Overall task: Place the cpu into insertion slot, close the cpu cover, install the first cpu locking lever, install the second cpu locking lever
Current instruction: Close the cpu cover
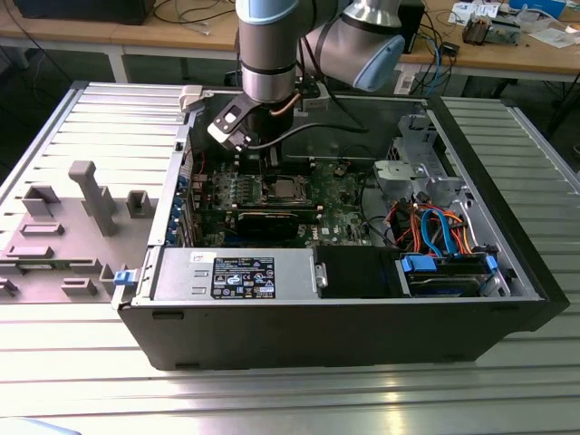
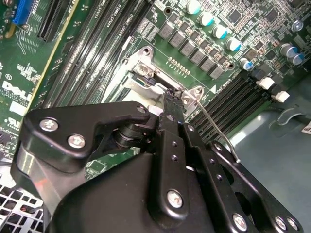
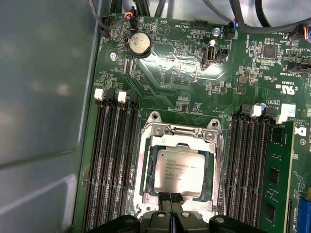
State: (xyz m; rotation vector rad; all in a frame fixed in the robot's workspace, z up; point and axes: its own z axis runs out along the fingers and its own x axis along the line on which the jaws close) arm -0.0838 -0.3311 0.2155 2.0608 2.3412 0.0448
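One flat silvery-grey square cpu lies face-up within one thin silvery frame cover; the empty, clenched black hand is at its eleven o'clock in the exterior view

You have a ribbed aluminium table across the foreground, with grey moulded fixtures standing on it at the exterior view's left. Behind it runs a wooden workbench on white legs, strewn with cables.

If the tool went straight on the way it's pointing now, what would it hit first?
Most likely the edge of the cpu cover beside the cpu. The tool points down right over that edge in the first wrist view. How much gap is left is unclear.
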